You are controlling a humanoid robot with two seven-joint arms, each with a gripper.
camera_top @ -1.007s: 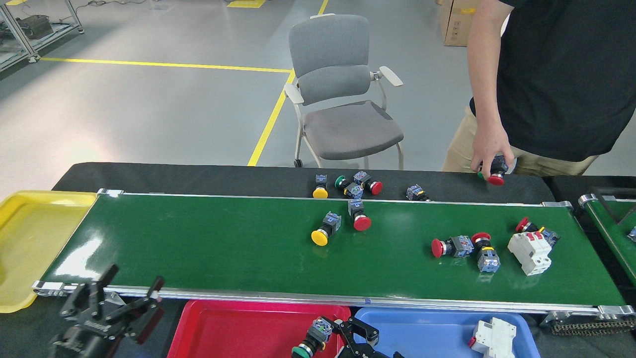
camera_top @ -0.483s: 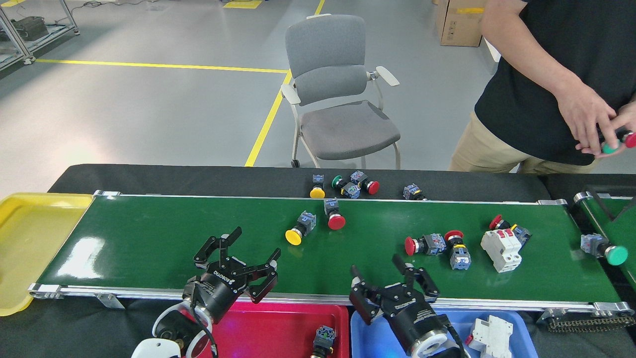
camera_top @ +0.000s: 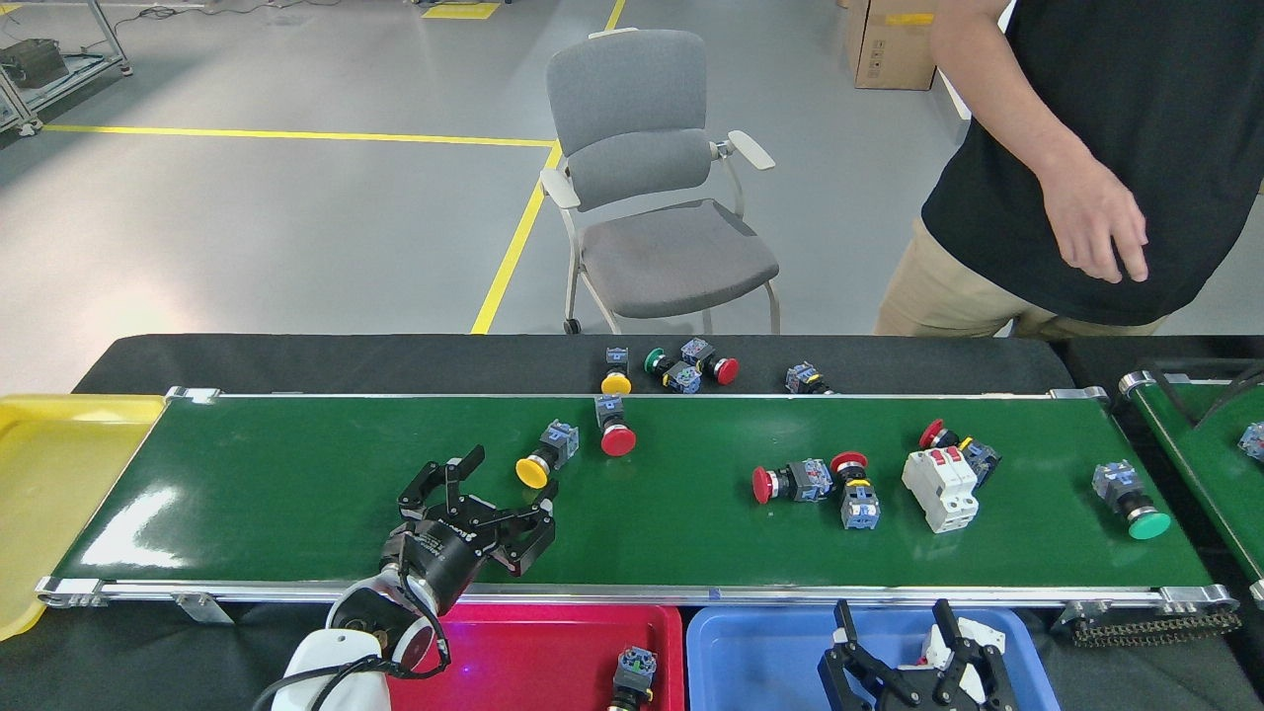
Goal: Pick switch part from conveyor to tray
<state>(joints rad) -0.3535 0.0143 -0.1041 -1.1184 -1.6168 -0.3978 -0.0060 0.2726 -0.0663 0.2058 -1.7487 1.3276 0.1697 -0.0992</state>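
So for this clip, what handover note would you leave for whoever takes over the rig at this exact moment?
Left gripper: open, empty, over the conveyor beside the yellow-capped switch.
Right gripper: open, empty, low over the blue tray, which holds a white breaker.
Done: one switch part lies in the red tray.
Left: red-capped switches, a green-capped one and a white breaker on the belt. The person's hand is clear of the belt.
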